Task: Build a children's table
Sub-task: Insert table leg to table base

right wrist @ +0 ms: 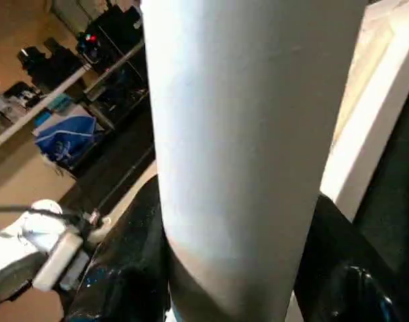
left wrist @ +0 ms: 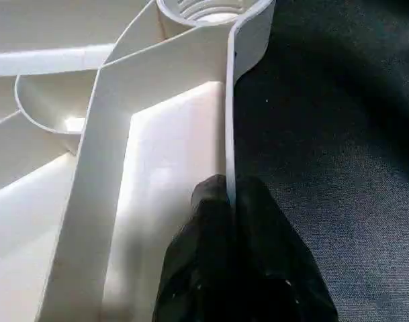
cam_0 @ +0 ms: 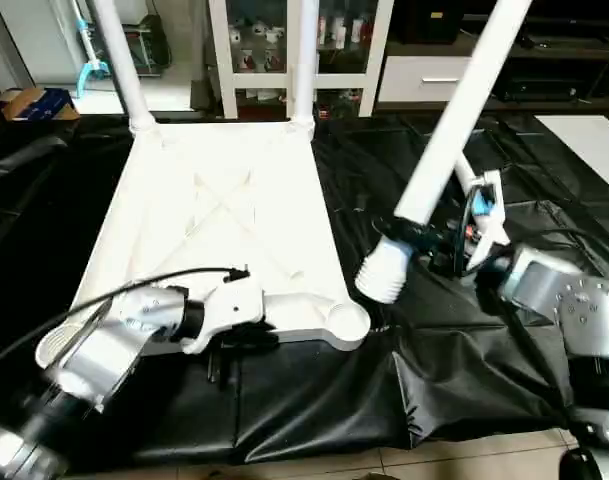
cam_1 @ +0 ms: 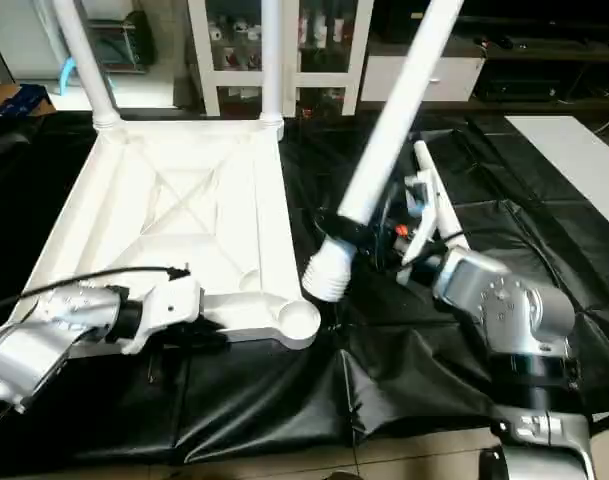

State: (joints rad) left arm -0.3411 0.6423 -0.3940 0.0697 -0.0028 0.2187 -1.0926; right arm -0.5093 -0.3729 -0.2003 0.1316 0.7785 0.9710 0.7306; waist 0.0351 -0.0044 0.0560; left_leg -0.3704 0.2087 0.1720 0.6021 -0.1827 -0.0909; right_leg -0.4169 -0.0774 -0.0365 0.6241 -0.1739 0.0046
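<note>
I see no words to read. My left gripper (left wrist: 230,201) pinches table top (cam_0: 224,220) rim on black sheet (cam_0: 464,350). My right gripper (cam_0: 439,240) squeezes leg (cam_0: 454,130), tilted beside empty corner hole (cam_0: 346,322).

No text I can actually read anywhere in these shots, honestly. The small items on the shelves of the white glass-door cabinet (cam_0: 284,45) at the far side probably have labels, but they're too tiny to make out. The cardboard box with a blue patch (cam_0: 29,102) at the far left might carry print, can't tell. No readable marks on the white plastic square table top (cam_0: 224,220) either.
</note>
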